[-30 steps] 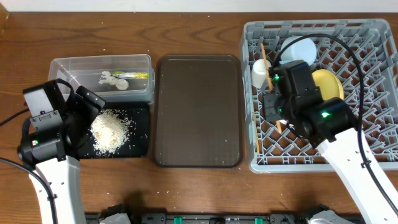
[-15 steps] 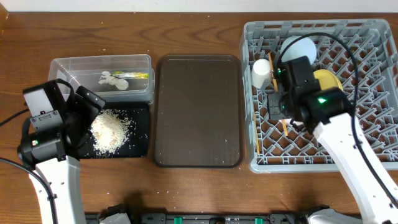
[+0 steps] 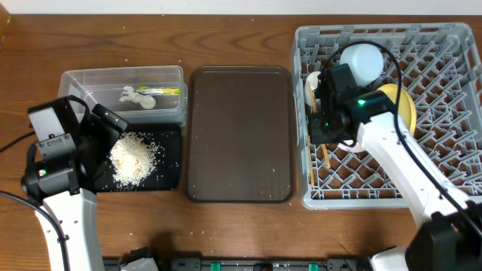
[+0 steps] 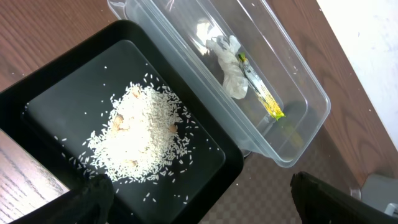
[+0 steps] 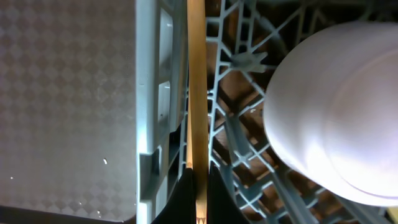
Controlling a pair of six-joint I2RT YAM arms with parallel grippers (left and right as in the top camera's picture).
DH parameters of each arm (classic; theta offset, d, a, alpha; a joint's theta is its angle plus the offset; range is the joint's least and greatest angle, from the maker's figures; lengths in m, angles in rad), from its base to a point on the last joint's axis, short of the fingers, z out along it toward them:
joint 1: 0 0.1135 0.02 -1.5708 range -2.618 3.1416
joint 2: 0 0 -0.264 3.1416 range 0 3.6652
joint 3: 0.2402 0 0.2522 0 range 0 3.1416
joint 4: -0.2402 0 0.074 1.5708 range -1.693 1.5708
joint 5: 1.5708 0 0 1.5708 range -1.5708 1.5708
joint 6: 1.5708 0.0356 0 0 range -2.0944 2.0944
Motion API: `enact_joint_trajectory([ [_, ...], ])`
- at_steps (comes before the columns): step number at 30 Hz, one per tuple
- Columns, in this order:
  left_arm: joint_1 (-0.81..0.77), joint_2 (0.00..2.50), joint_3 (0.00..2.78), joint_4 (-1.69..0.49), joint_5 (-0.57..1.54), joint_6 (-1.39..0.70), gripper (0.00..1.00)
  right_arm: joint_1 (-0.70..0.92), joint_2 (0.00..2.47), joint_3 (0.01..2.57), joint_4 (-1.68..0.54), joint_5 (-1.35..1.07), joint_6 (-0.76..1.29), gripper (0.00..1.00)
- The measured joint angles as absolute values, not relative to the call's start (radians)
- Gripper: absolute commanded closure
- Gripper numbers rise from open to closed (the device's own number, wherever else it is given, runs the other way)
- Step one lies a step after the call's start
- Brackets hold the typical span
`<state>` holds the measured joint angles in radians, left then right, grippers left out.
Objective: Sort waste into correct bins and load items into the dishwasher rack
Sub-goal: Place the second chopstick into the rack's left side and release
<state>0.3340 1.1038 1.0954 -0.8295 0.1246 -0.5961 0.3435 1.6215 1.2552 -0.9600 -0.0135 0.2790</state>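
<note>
My right jaws pinch a thin wooden chopstick [image 5: 198, 93] (smooth, pale) against the wall of the grey lattice rack [image 5: 149, 93], beside a rounded white cup [image 5: 336, 112]. My left jaws gape above grainy rice [image 4: 140, 140].

Grey moulded-plastic rack [image 3: 361, 197], smooth pale wooden chopstick [image 5: 198, 74], glossy clear plastic tub [image 4: 305, 87], matt black tray [image 4: 56, 106], wood-grain table [image 3: 241, 38].

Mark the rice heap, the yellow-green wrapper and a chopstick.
rice heap [image 4: 140, 140], left wrist view, middle of the pile
yellow-green wrapper [image 4: 268, 104], left wrist view, yellow printed end
chopstick [image 5: 197, 87], right wrist view, middle of its shaft
</note>
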Motion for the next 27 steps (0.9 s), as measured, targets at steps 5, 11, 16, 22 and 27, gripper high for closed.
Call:
enact_joint_trajectory([
  [5,0.334,1.104,1.095,-0.830,0.125,-0.596,0.06,0.344,1.658,1.255,-0.947,-0.025,0.305,0.93],
  [11,0.334,1.104,1.095,-0.830,0.125,-0.596,0.06,0.344,1.673,1.255,-0.941,-0.027,0.313,0.89],
  [16,0.334,1.104,1.095,-0.830,0.125,-0.596,0.06,0.344,1.673,1.255,-0.937,-0.027,0.317,0.79],
  [22,0.334,1.104,1.095,-0.830,0.125,-0.596,0.06,0.344,1.674,1.262,-0.940,-0.029,0.313,0.55],
  [27,0.334,1.104,1.095,-0.830,0.125,-0.596,0.06,0.344,1.675,1.360,-0.990,-0.031,0.306,0.42],
])
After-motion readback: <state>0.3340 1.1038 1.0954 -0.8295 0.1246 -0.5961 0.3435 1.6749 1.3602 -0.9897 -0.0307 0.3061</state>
